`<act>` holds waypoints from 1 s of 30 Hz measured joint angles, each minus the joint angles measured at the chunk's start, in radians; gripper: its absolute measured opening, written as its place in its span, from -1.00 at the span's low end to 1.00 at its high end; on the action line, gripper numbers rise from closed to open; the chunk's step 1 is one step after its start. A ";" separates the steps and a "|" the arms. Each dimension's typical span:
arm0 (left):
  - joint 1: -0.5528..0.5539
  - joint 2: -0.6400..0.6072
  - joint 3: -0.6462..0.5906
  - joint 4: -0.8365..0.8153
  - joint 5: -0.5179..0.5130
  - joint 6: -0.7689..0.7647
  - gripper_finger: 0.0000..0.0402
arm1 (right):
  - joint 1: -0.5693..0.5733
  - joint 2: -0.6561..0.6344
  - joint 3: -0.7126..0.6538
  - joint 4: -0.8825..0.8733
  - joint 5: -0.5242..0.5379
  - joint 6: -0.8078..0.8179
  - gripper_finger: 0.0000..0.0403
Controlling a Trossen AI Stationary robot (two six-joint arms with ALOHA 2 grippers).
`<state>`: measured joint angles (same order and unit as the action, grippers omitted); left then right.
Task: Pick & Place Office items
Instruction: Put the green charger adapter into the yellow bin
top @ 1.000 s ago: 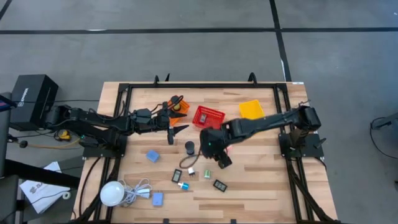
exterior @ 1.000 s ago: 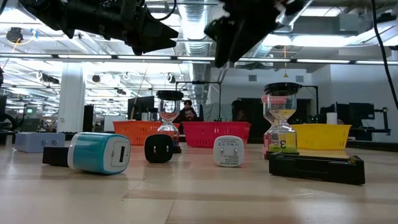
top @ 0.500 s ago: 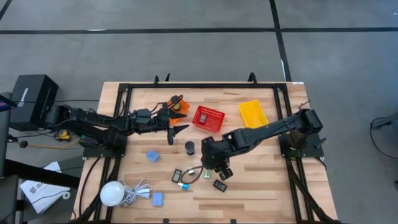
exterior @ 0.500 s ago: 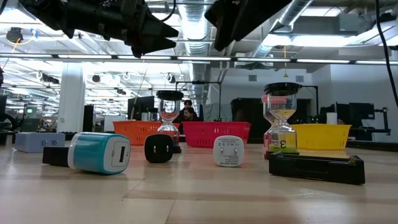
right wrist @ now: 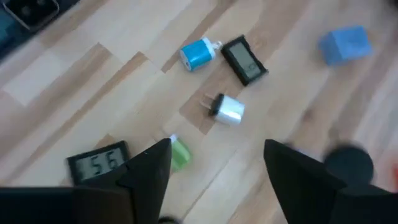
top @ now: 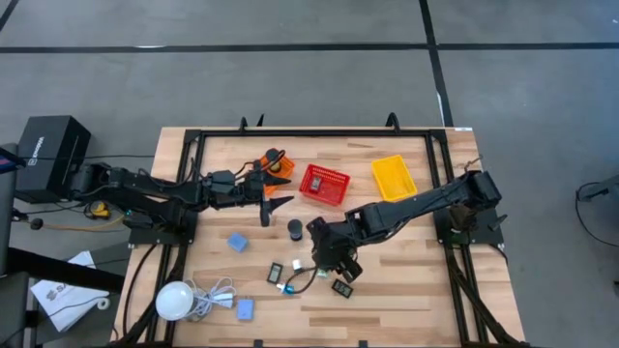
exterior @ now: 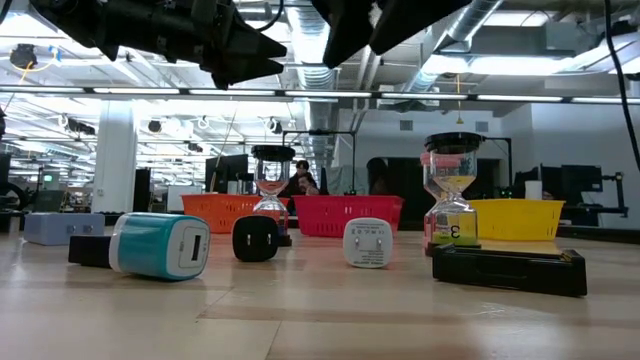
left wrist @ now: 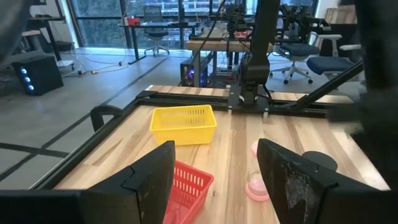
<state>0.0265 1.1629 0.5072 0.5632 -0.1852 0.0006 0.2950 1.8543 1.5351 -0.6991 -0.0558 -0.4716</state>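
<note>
Butcher-block planks carry the office items. Spread above them, the right gripper (right wrist: 214,180) holds nothing: a green plug (right wrist: 178,154) sits just beneath its fingers, a digital clock (right wrist: 99,163) beside it, its digits reading 56, a white charger (right wrist: 226,109) and blue charger (right wrist: 199,53) farther out. The left gripper (left wrist: 214,180), fingers parted and empty, hovers before the red basket (left wrist: 186,186) and yellow basket (left wrist: 183,123). An hourglass label (exterior: 453,231) reads 3. Beyond lies an open-plan office with desks.

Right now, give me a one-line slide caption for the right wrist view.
Open right gripper above scattered chargers: a blue plug, white plug and green plug.
</note>
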 joint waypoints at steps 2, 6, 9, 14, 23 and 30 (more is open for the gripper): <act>0.000 0.000 0.000 0.000 0.000 -0.001 0.11 | 0.006 0.026 -0.008 -0.029 -0.001 -0.054 0.26; 0.000 0.000 -0.001 -0.004 0.000 -0.003 0.11 | 0.007 0.094 -0.001 -0.010 -0.047 -0.104 0.27; 0.000 0.000 -0.001 -0.004 0.000 -0.004 0.11 | 0.010 0.165 0.017 -0.015 -0.050 -0.159 0.27; 0.000 0.000 -0.001 -0.001 0.000 -0.005 0.11 | 0.011 0.232 0.088 -0.098 -0.052 -0.239 0.27; 0.000 0.000 -0.001 -0.007 0.000 -0.008 0.11 | 0.013 0.358 0.188 -0.191 -0.051 -0.259 0.27; 0.000 0.000 -0.001 -0.008 0.000 -0.008 0.11 | 0.017 0.377 0.216 -0.238 -0.050 -0.274 0.27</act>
<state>0.0265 1.1625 0.5064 0.5552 -0.1848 -0.0074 0.3120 2.2312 1.7508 -0.9368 -0.1059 -0.7456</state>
